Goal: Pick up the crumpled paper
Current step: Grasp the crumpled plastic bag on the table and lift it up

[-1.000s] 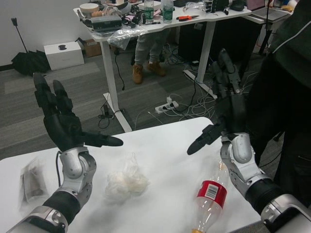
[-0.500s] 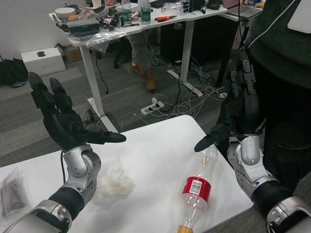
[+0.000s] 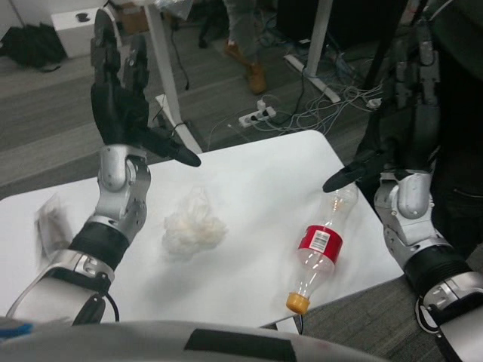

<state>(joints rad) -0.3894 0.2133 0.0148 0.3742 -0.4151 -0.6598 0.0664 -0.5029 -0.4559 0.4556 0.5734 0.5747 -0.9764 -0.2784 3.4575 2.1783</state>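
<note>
While both the left hand (image 3: 121,102) and right hand (image 3: 404,113) hover spread and empty, crumpled paper (image 3: 193,228) lies untouched. Risk: the light wad skids from a clumsy close, toward the bottle (image 3: 321,249).

camera: dipped toward table | hands, paper, bottle: no real move

- Person (image 3: 253,34) behind the far desk: only legs and brown shoes show, the rest is cut by the top edge.
- Small packet (image 3: 51,222) near the table's (image 3: 249,173) left edge: blurred, contents unreadable.
- Bottle (image 3: 321,247) label: print too small to read.
- Right hand (image 3: 404,113): dark against a dark figure at the right edge, fingers hard to separate.
</note>
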